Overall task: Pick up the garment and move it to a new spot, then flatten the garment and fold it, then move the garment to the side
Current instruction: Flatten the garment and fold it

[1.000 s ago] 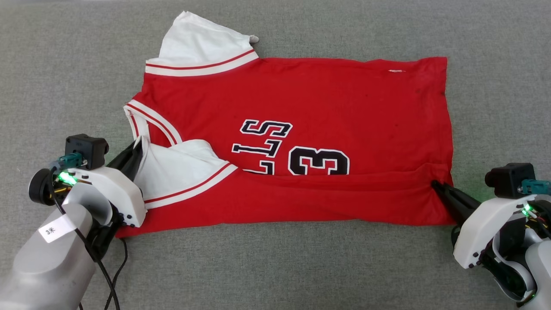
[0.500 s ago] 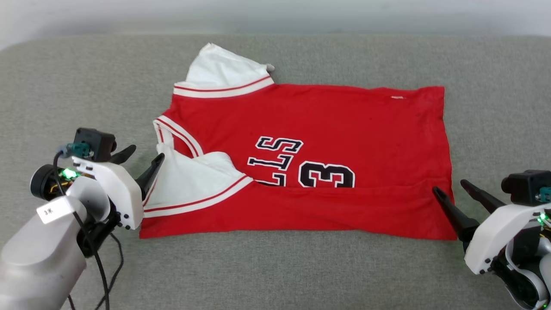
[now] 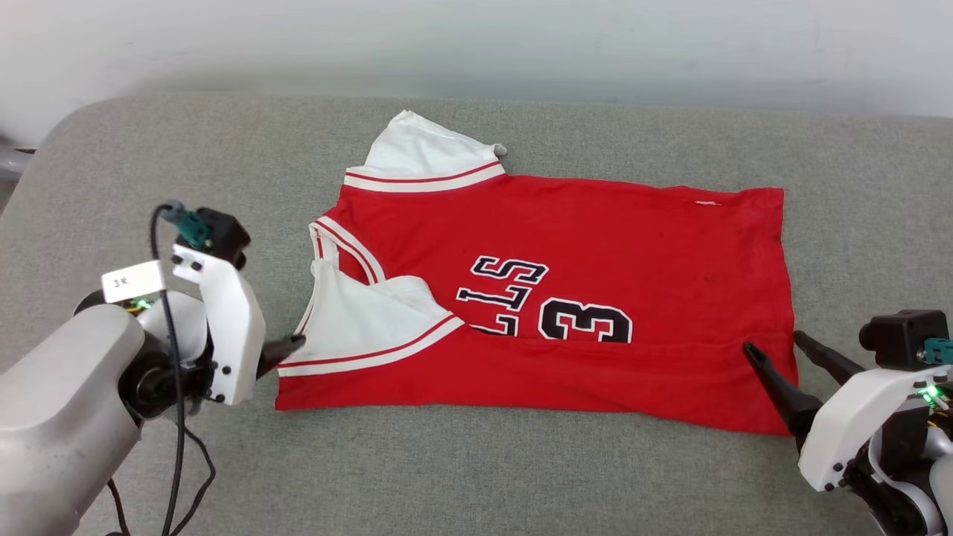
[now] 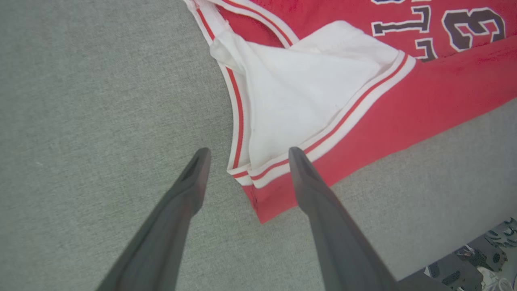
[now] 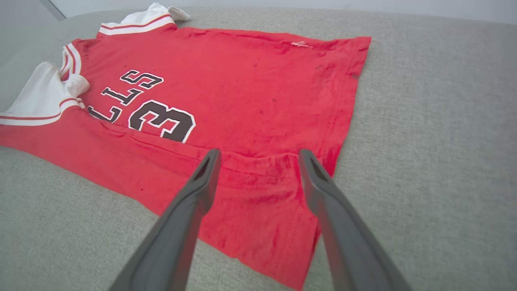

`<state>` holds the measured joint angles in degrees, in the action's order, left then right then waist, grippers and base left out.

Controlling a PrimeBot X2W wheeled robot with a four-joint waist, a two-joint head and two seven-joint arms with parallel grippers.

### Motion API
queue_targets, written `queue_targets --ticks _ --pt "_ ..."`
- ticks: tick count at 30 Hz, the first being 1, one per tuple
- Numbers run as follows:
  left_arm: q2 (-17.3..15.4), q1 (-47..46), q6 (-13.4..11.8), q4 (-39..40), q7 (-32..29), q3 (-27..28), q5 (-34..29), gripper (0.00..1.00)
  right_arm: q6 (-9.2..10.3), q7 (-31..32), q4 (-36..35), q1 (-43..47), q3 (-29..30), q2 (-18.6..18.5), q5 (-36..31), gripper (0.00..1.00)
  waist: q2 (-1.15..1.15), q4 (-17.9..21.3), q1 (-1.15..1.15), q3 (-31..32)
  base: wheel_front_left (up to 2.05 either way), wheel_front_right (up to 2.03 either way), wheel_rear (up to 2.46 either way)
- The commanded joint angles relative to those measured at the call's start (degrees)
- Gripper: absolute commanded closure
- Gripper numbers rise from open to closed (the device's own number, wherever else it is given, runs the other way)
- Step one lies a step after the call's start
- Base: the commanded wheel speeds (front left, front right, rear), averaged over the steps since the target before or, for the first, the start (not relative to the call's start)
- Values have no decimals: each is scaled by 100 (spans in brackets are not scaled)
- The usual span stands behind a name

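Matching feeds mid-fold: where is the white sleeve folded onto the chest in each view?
Head view: white sleeve, left of centre.
Left wrist view: upper centre.
Right wrist view: upper left, at the edge.
Shared landmark: the black "3", right of the sleeve in every view.

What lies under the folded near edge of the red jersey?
The folded red strip of the jersey covers part of the black print. "LLS" and "3" show; the rest of the lettering is hidden beneath it.
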<state>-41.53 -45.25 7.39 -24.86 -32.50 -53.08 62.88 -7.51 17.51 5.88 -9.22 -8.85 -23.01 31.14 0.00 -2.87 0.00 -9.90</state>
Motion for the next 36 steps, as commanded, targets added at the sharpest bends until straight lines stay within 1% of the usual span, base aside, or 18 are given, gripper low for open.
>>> queue_targets --ticks 1,4,7,10,16,21,22,23,24,30,33,36 --pt "-14 -89 3 4 -122 -48 43 0 5 28 -25 27 -4 39 -41 0 0 7 0 -6 0 0 0" --pt "14 -106 3 -103 -431 -146 134 0 5 69 -49 -9 -22 61 -44 0 0 45 0 -51 0 0 0" --pt "66 -31 2 -287 -510 -179 189 0 5 104 -63 -60 -55 75 -45 0 0 120 0 -121 0 0 0" --pt "102 77 3 -508 -500 -274 148 0 5 128 -73 -120 -57 76 -41 0 0 197 0 -194 0 0 0" --pt "279 393 2 -916 -410 -391 336 0 5 139 -69 -209 -97 96 -42 0 0 327 0 -298 0 0 0" --pt "404 589 2 -996 -397 -682 372 0 5 146 -50 -278 -109 82 -48 0 0 369 0 -313 0 0 0" --pt "400 604 2 -989 -412 -747 361 30 5 155 -53 -292 -103 77 -52 0 0 368 0 -303 0 0 0" --pt "398 594 3 -965 -346 -781 337 97 5 160 -64 -306 -106 64 -57 0 0 364 0 -291 0 0 0" --pt "408 596 4 -944 -320 -809 363 100 5 175 -79 -330 -108 43 -60 0 0 358 0 -268 0 0 0" --pt "250 346 1 -815 43 -848 385 100 6 398 -237 -521 -42 -233 -112 0 0 314 0 -71 0 0 0" --pt "146 201 2 -684 239 -880 385 100 5 734 -355 -673 11 -453 -103 0 0 275 0 23 0 0 0" --pt "57 107 2 -530 383 -929 355 100 5 1327 -439 -775 8 -709 -54 0 0 234 0 95 0 0 0"
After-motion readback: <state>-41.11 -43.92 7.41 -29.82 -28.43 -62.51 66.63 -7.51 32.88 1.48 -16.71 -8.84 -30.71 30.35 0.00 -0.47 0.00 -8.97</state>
